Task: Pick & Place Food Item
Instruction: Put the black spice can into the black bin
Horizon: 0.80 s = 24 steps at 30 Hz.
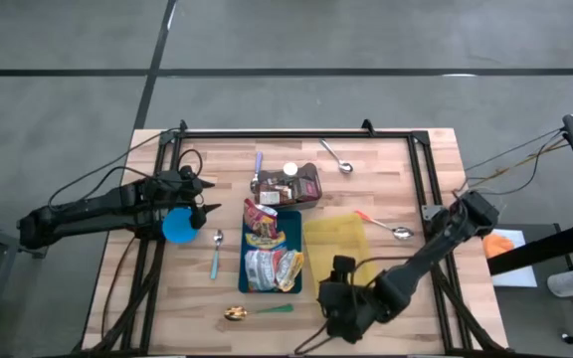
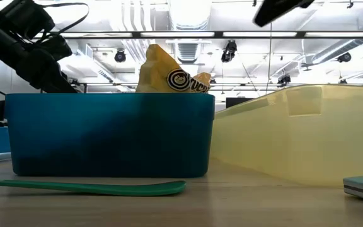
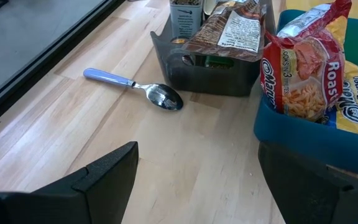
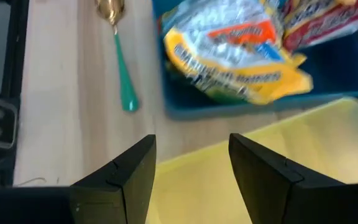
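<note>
The noodle packets (image 1: pixel 270 249) in the blue bin (image 1: pixel 291 224) lie beside the left gripper (image 1: pixel 205 199), fingers spread and empty; the right gripper (image 1: pixel 338 298), part-open and empty, sits nearer the yellow bin (image 1: pixel 341 239).

Pale planked wood with a smooth matt finish for the table (image 1: pixel 406 169); glossy crinkled foil on the noodle packets (image 3: pixel 306 68); matt blue plastic bin (image 2: pixel 106 135); polished metal spoon (image 3: pixel 160 96); translucent yellow plastic tray (image 2: pixel 307 129).
</note>
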{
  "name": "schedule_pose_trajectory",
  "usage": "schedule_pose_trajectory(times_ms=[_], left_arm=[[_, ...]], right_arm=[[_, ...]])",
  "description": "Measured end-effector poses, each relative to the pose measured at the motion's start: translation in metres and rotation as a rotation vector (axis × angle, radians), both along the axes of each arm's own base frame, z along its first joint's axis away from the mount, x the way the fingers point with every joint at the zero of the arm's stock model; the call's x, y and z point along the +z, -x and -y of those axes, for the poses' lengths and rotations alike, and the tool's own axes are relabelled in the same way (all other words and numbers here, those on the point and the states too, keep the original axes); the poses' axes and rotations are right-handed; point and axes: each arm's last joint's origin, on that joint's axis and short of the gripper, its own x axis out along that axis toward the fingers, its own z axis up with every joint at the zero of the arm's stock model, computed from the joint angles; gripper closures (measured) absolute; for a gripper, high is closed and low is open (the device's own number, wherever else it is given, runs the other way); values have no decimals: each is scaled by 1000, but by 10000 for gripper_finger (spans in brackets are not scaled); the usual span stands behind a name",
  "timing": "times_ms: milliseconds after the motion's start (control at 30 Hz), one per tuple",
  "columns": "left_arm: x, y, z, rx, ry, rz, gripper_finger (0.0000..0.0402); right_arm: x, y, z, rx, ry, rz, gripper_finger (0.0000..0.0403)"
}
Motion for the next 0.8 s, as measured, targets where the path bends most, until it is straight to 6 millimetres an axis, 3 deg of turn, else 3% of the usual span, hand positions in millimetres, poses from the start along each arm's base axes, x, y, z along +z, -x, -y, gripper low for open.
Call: schedule_pose_trajectory(times_ms=[133,500,800], left_arm=[[0,0,0,0,0,0,66],[0,0,0,0,0,0,66],[0,0,0,0,0,0,66]], right_arm=[[-4,6,-11,46,-26,-42,202],[-27,18,-11,64,-149,-204,202],[-17,17,-29,134,-290,-151,202]])
